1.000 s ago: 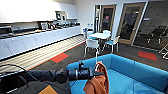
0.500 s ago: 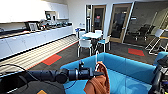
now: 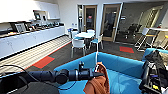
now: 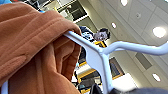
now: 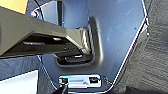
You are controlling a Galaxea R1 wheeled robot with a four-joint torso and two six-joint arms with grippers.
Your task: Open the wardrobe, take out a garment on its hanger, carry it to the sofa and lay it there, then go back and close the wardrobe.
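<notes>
Orange garment (image 3: 98, 83) hanging below the left gripper (image 3: 96, 74), clamped on the hanger (image 4: 100, 56), above the blue sofa's (image 3: 125, 67) near edge in head view; hanger bar crosswise in left wrist view; right gripper undeterminable.

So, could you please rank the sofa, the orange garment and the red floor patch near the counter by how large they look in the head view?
1. Sofa, clearly largest.
2. Orange garment, though it hangs close to the camera.
3. Red floor patch, farther away.
</notes>
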